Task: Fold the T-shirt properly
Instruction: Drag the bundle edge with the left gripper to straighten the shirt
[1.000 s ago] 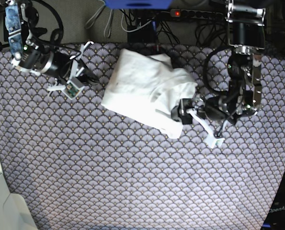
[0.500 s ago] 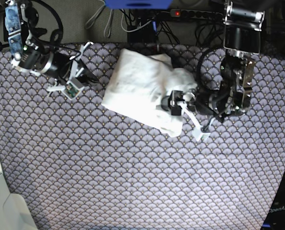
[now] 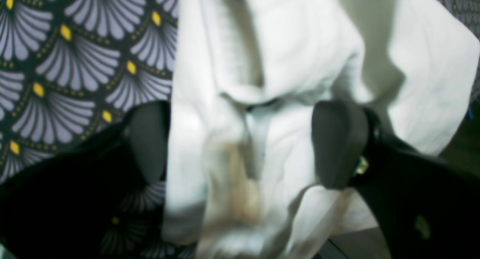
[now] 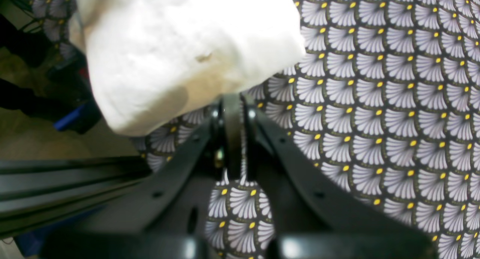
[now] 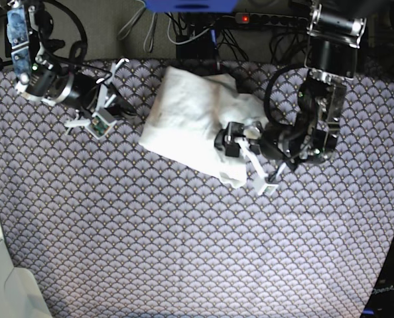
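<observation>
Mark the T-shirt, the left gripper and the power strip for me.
T-shirt [image 5: 184,126]: base view, flat folded upper layer.
Left gripper [image 3: 247,142]: left wrist view, gap between open fingers, over cloth.
Power strip [image 5: 276,20]: base view, middle of its body.

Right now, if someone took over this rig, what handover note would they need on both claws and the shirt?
Left claw: open, its fingers on either side of a bunched edge of the T-shirt, not closed on it.
Right claw: shut, holding nothing, parked beside the shirt near the table's back edge.
T-shirt: a crumpled, partly doubled-over white heap on the patterned tablecloth, back centre; layers uneven, one corner trailing toward the front.
Done: at most a rough fold; nothing neat.
Left: probably close the left claw on the bunched edge, spread or square the cloth, then finish the folds.
</observation>
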You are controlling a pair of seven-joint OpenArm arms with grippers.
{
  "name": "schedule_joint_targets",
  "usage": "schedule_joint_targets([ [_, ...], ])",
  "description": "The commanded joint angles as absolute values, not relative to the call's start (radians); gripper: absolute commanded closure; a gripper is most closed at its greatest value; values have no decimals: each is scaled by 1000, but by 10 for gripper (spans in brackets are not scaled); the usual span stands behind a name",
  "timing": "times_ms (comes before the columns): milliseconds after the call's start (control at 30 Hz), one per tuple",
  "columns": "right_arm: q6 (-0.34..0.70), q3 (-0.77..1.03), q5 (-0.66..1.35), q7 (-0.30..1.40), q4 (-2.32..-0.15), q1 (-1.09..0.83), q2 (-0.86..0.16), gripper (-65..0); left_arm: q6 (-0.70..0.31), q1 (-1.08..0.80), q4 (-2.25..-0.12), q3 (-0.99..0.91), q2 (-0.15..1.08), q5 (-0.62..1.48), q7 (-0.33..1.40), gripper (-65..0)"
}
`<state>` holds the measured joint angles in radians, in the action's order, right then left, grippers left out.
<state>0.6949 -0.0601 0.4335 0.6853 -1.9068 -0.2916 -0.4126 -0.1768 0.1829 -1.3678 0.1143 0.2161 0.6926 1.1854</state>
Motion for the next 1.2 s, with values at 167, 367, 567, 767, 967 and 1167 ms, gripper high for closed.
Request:
schedule_joint_targets([
  [167,698,-56,452,662,-1923,-285,-421,0,-182,202,-1382,116,206,700,1181,-580],
  [367,698,-56,452,662,-1923,-285,-420,0,-183,202,-1330,116,199,710,1182,-579],
  [567,698,-56,452,662,-1923,-285,-420,0,-183,203,-1299,116,199,710,1181,-574],
  [767,698,-56,452,662,-1923,-285,-420,0,-183,203,-1296,116,199,708,1181,-388],
  [967,698,-56,452,662,-1923,-285,-420,0,-183,203,-1256,116,199,700,1181,-95],
  [1167,698,-56,452,662,-1923,-286,-420,0,-182,229,-1254,116,199,700,1181,-6],
])
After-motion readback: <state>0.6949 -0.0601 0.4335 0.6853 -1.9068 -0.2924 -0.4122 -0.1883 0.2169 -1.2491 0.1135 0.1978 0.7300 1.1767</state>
